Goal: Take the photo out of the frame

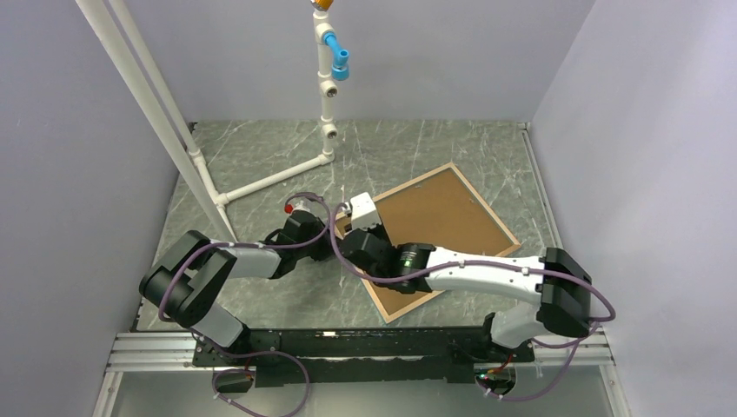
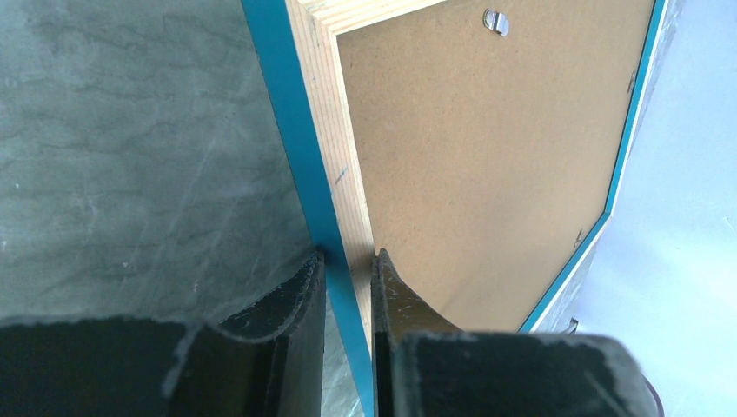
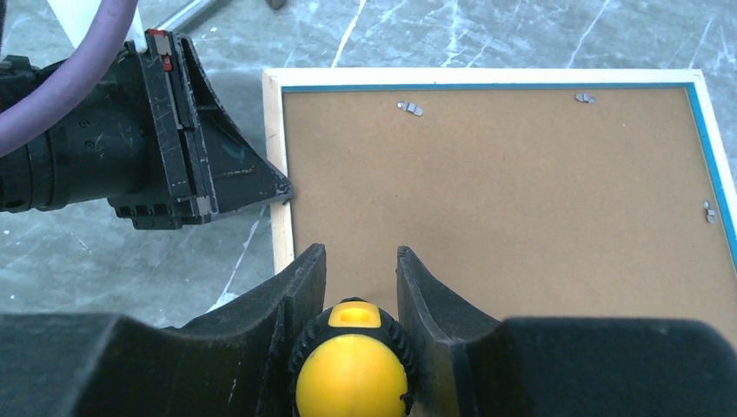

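1. Now, the frame [image 1: 485, 203] lies back-up on the table [image 1: 261, 156] with its brown backing board [image 1: 443, 217] showing. The photo is hidden beneath that board, so the step in hand is, I judge, freeing the board.
2. The left gripper [image 2: 348, 276] is clenched on the frame's pale wooden rim, on the side nearest the left arm, with a finger on each side of it. That grip serves as the anchor. It should be firm enough that the frame cannot skate on the smooth stone-patterned top, yet it should not twist the rim upward.
3. The right gripper [image 3: 356, 261] grasps a yellow-handled tool [image 3: 352, 378] and hovers over the board's near edge. The tool's working end is out of sight, so I cannot say whether it touches.
4. Small metal tabs [image 3: 409, 108] sit along the board's edges, three of them visible in the right wrist view. Each most likely needs turning or bending off the board. Bring the tool tip in low against a tab and push sideways, not down, or the board may be gouged.
5. Work the tabs nearest the clamped rim first, where the frame is best braced.
6. A slipping tip could jab through to the photo below, so use short, light strokes.
7. Lift the board only once every tab is clear.
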